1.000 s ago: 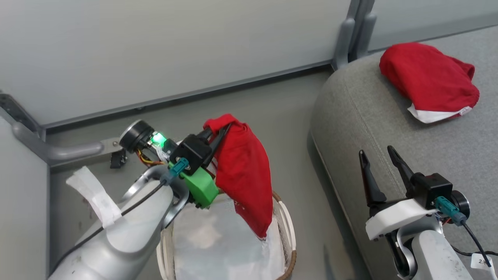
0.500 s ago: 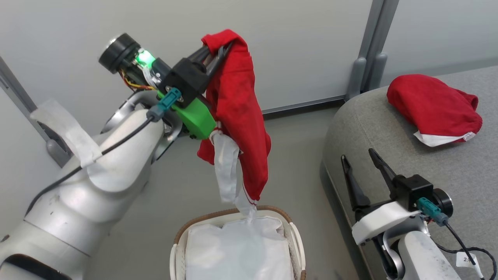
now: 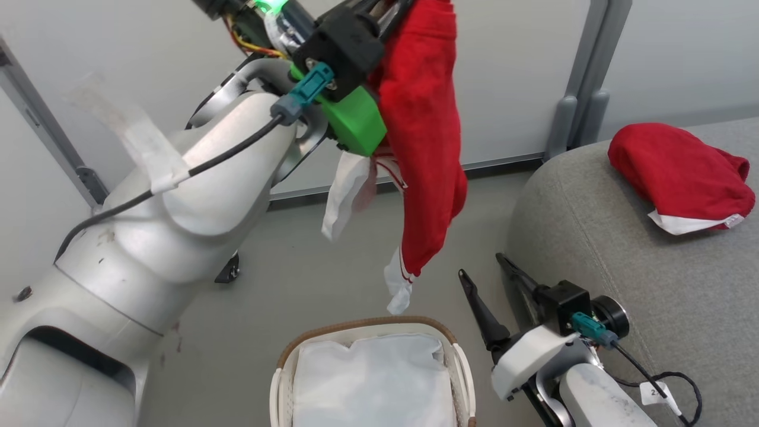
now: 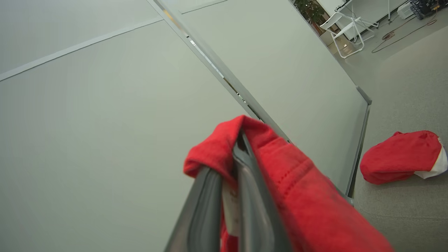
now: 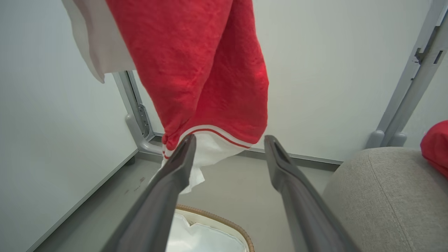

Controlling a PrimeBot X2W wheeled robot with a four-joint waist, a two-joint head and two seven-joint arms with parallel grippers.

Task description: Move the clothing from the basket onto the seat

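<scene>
Against pale wall (image 3: pixel 118 59), raises red garment (image 3: pixel 424 136), pinched in left gripper (image 4: pixel 238 150), now clear of basket (image 3: pixel 356 325), ready for seat (image 3: pixel 593 237), with right gripper (image 3: pixel 481 264) spread.

The left gripper (image 3: pixel 388 6) is clamping a red garment (image 3: pixel 424 118) at the top edge, its white trim dangling clear above the basket (image 3: pixel 284 379). The right gripper (image 3: pixel 481 264) is hovering, fingers spread, beside the seat (image 3: pixel 593 237). Another red garment (image 3: pixel 676 175) is lying near the seat's far edge.
</scene>
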